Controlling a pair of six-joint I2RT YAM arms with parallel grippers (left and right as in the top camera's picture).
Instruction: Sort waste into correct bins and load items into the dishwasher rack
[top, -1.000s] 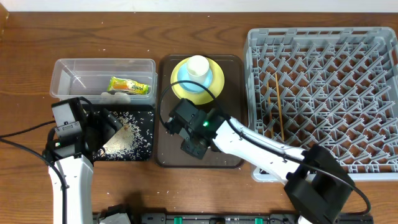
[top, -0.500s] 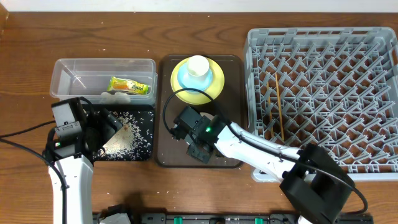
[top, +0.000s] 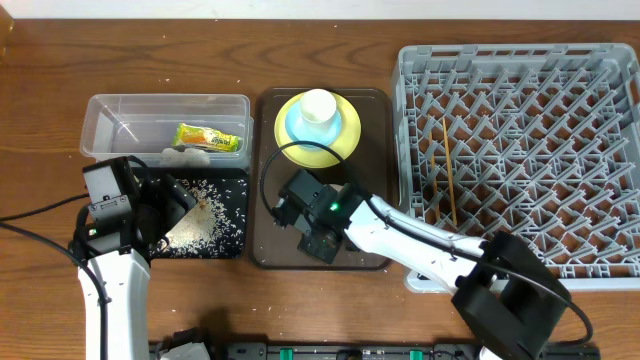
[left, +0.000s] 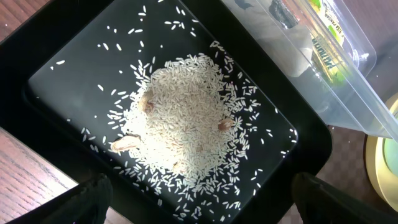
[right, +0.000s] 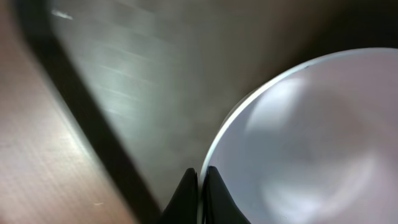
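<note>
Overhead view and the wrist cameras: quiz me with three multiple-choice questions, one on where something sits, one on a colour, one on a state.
1. Where is the snack wrapper?
A. on the black tray
B. in the clear tub
C. in the rack

2. What colour is the plate under the blue bowl?
A. yellow
B. red
C. black

3. How is the right end effector?
A. wide open above the rack
B. holding chopsticks
C. shut on the rim of the white bowl

Answers:
1 B, the wrapper lies inside the see-through tub.
2 A, a yellow rim shows around the bowl.
3 C, the right wrist view shows its fingertips pinched on the bowl's edge.
</note>
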